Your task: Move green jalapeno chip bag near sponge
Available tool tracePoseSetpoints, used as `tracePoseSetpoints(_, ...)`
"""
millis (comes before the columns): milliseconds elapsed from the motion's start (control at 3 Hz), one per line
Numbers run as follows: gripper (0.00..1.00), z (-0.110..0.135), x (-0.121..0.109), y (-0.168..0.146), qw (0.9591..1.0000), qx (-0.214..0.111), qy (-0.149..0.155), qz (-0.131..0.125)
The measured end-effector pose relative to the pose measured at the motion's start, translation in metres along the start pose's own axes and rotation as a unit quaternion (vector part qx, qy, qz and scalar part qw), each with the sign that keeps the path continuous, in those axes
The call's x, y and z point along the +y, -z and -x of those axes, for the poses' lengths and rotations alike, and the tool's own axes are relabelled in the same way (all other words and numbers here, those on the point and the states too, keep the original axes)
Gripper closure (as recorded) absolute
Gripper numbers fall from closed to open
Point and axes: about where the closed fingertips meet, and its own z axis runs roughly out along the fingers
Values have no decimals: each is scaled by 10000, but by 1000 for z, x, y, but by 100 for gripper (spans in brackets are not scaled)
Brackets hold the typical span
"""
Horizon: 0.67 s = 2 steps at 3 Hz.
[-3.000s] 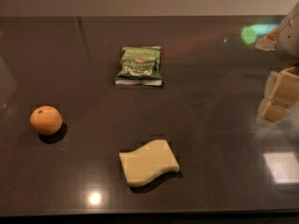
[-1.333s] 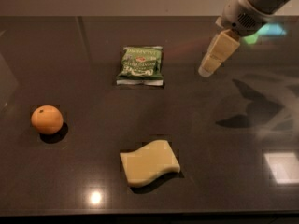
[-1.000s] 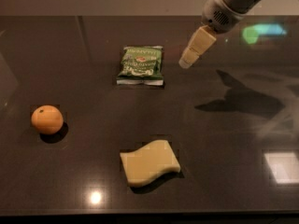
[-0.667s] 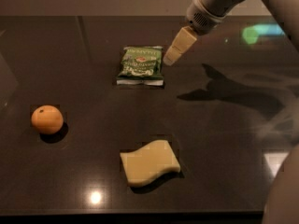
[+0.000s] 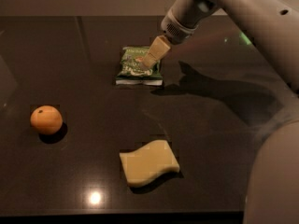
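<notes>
The green jalapeno chip bag (image 5: pixel 132 68) lies flat on the dark table (image 5: pixel 84 115), toward the back middle. The pale yellow sponge (image 5: pixel 149 163) lies in front of it, nearer the front edge, well apart from the bag. My gripper (image 5: pixel 151 59) reaches in from the upper right and hangs over the right part of the bag, its pale fingers pointing down and left. It does not touch the bag.
A round orange fruit (image 5: pixel 46 119) sits at the left of the table. My arm (image 5: pixel 243 13) crosses the upper right, and part of my body (image 5: pixel 275 171) fills the lower right. The table's front edge runs along the bottom.
The gripper has swung from the right side of the table leftward and now sits over the chip bag. The bag, sponge and fruit have not moved.
</notes>
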Motion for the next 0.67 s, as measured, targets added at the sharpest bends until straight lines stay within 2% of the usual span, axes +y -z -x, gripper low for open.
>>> tracePoseSetpoints(667, 0, 9, 31, -54, 9998, 7, 76, 195)
